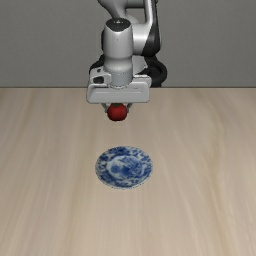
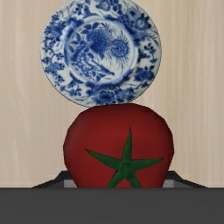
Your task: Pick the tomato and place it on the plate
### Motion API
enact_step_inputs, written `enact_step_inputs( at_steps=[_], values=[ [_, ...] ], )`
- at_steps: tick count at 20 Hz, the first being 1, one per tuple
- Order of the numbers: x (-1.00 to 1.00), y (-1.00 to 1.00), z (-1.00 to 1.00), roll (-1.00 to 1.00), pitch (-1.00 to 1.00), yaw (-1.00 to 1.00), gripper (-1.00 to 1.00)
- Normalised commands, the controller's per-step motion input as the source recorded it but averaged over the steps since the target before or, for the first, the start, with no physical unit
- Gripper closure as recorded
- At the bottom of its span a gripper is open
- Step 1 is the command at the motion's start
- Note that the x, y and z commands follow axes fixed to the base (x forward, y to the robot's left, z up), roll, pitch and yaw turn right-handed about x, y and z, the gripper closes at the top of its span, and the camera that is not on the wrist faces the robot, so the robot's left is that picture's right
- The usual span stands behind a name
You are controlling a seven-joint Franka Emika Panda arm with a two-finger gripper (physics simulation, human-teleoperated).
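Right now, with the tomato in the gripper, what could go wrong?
The tomato is round and smooth, so it could slip from the gripper in transit. The blue-patterned plate lies apart, not under the gripper; releasing here would likely land the tomato on the wooden table. Dropped from height, it might roll off the plate.

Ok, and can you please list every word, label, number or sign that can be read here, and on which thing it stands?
None: there is no text to read.
The plate bears only a blue floral pattern, no letters.
The tomato shows only its green star-shaped stalk.
The table is plain wood grain.
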Motion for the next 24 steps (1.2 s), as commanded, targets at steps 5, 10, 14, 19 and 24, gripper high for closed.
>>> enact_step_inputs(
  at_steps=[5, 10, 14, 19, 24],
  values=[
    [1.0, 0.0, 0.0, 0.0, 0.0, 0.0, 1.0],
    [0.8, 0.2, 0.0, 0.0, 0.0, 0.0, 1.0],
    [0.0, 0.25, 0.0, 0.0, 0.0, 0.0, -1.0],
    [0.0, 0.0, 0.0, 0.0, 0.0, 0.0, -1.0],
    [0.0, 0.0, 0.0, 0.0, 0.0, 0.0, -1.0]
  ],
)
